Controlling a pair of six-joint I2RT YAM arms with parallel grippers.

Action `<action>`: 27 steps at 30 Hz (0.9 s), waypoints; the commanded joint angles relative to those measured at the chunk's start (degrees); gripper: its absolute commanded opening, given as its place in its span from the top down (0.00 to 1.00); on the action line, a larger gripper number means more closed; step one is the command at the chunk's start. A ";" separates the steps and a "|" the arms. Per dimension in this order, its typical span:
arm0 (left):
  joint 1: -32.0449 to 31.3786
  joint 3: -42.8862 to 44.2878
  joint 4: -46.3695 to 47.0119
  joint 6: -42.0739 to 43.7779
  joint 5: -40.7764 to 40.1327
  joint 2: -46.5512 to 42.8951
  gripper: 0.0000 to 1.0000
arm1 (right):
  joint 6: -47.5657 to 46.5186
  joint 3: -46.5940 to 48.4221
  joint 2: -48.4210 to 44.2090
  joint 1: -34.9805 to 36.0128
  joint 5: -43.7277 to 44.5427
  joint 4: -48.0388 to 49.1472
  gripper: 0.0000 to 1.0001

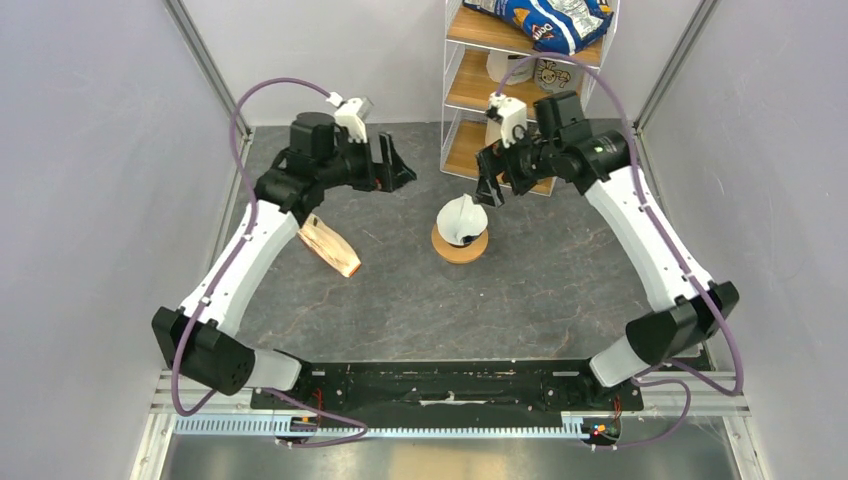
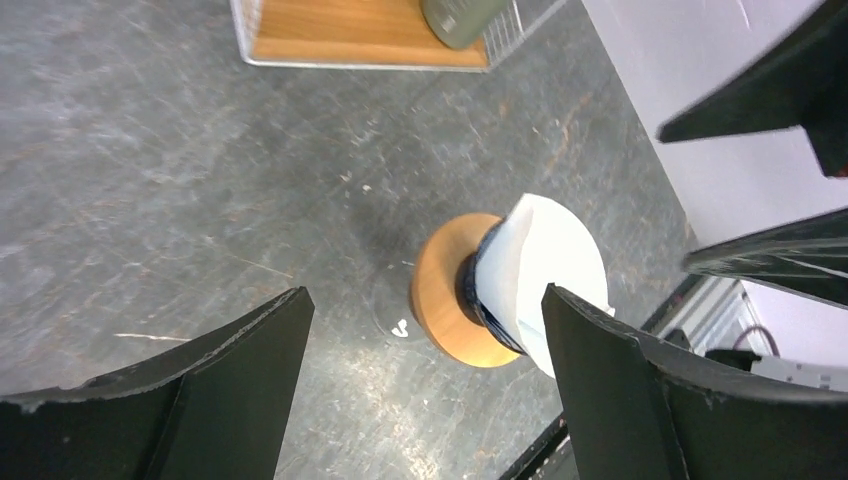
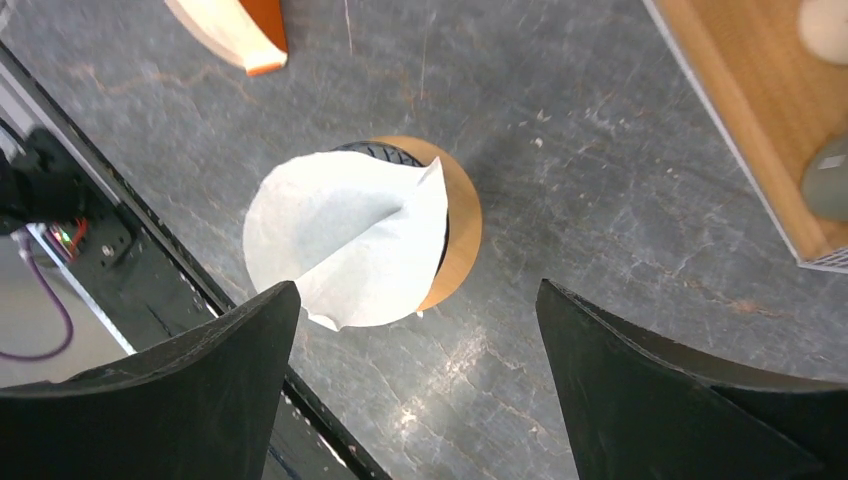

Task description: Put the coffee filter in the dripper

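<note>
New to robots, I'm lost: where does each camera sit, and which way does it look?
Top external: above and behind, looking down on the table; both arms, left tool and right tool show.
Left wrist: on the left arm, looking down between its fingers at the coffee filter in the dripper.
Right wrist: likewise on the right arm; its fingers show.
Shared: all see the coffee filter.

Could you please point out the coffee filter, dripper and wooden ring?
coffee filter (image 3: 340, 235), right wrist view, paper middle.
dripper (image 2: 466, 290), left wrist view, dark wall.
wooden ring (image 2: 435, 295), left wrist view, bare rim.
</note>
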 commanded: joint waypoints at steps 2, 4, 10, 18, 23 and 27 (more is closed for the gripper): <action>6.45 11.90 -13.99 2.95 3.11 1.50 0.06 | 6.75 -0.33 -6.98 -4.01 -1.57 6.93 0.03; 9.38 16.11 -21.01 6.41 3.37 3.62 0.06 | 8.51 -2.36 -9.34 -5.69 -1.36 7.85 0.03; 14.12 19.93 -33.56 15.93 -5.26 6.37 0.05 | 10.90 -11.99 -16.19 -13.03 0.34 8.31 0.03; 14.81 6.80 -30.58 20.41 -16.58 2.37 0.04 | 8.49 -28.35 -23.32 -19.94 2.58 10.63 0.03; 14.73 -1.13 -24.46 19.41 -18.12 -0.57 0.03 | 8.50 -35.52 -25.57 -20.37 3.06 14.48 0.03; 14.72 -2.37 -22.98 19.36 -19.14 -0.66 0.03 | 8.10 -37.27 -25.70 -20.41 2.49 15.52 0.03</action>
